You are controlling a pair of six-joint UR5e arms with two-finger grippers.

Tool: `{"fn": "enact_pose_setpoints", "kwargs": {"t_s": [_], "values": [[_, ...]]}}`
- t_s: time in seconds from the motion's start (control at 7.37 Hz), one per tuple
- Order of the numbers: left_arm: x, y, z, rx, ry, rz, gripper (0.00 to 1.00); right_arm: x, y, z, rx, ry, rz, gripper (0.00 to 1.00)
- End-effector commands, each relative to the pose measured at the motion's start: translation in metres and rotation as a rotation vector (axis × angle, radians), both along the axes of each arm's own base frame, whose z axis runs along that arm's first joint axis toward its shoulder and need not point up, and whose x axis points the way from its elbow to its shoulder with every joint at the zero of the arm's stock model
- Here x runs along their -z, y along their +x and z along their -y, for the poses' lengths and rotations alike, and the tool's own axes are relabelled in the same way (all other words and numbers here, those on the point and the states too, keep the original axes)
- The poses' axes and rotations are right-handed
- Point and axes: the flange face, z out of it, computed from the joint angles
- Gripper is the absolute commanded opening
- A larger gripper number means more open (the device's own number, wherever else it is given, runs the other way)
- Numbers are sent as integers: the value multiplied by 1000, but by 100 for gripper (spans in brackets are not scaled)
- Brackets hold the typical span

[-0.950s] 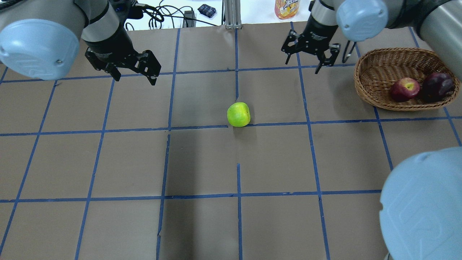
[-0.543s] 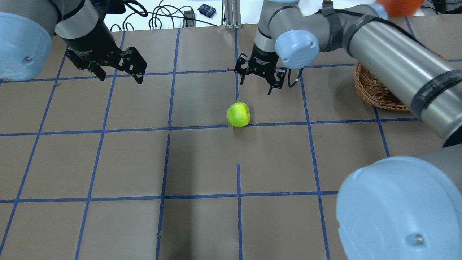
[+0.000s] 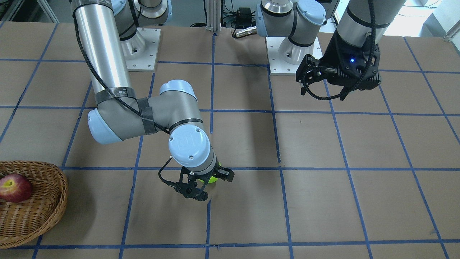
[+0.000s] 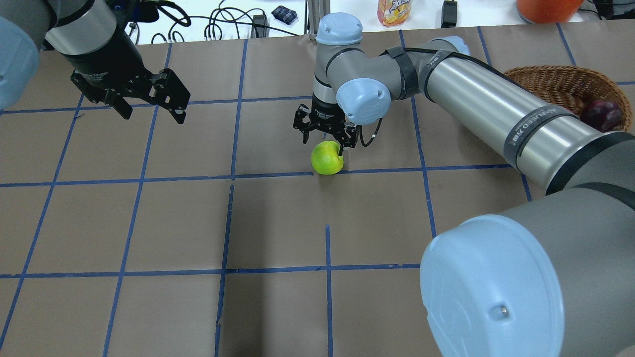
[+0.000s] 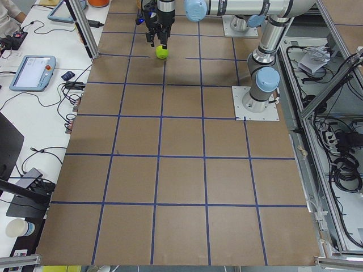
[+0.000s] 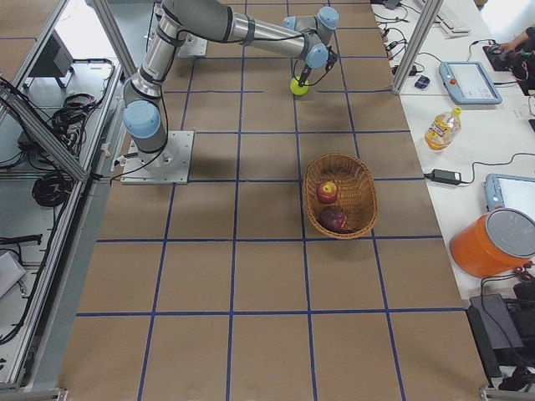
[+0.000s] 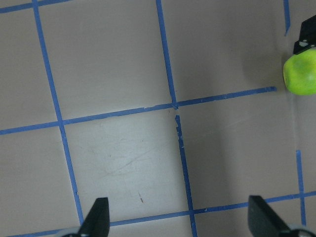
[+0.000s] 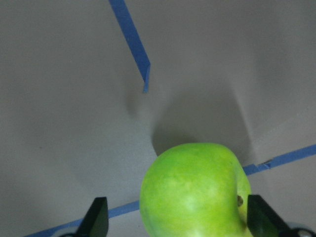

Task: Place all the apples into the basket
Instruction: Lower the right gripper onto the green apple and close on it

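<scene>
The yellow-green apple [image 4: 327,157] lies on the table near the middle, on a blue tape line. My right gripper [image 4: 322,143] is open and low over it, with a finger on either side; the right wrist view shows the apple [image 8: 195,190] between the fingertips. The wicker basket [image 4: 550,79] stands at the far right and holds the dark maroon apple [image 4: 601,115] and the red apple [image 6: 327,191]. My left gripper [image 4: 151,111] is open and empty above the table at the far left, well away from the apple.
The right arm's long forearm [image 4: 496,119] stretches over the table between the basket and the green apple. A juice bottle [image 4: 394,11], cables [image 4: 218,25] and an orange container [image 4: 545,7] lie beyond the table's far edge.
My right gripper has swung left from near the basket and come down over the green apple. The left gripper has drifted left and slightly up. The apple has not moved.
</scene>
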Motion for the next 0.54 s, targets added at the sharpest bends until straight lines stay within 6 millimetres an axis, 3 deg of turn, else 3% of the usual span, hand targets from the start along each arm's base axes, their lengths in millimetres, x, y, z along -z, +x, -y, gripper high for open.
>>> {"fn": "enact_pose_setpoints", "kwargs": {"t_s": [0.0,0.14,0.27,0.41], "values": [[1,-1,-6,1,24,-9,100,20,4,-6,-11,29,-6,100],[3,0,-4,-1,26,-12,100,22,5,-9,-18,40,-12,100],[-1,-2,-3,1,20,-17,100,21,4,-10,-13,40,-21,70],[2,-2,-3,-2,25,-29,100,18,3,-9,-15,38,-23,5]]}}
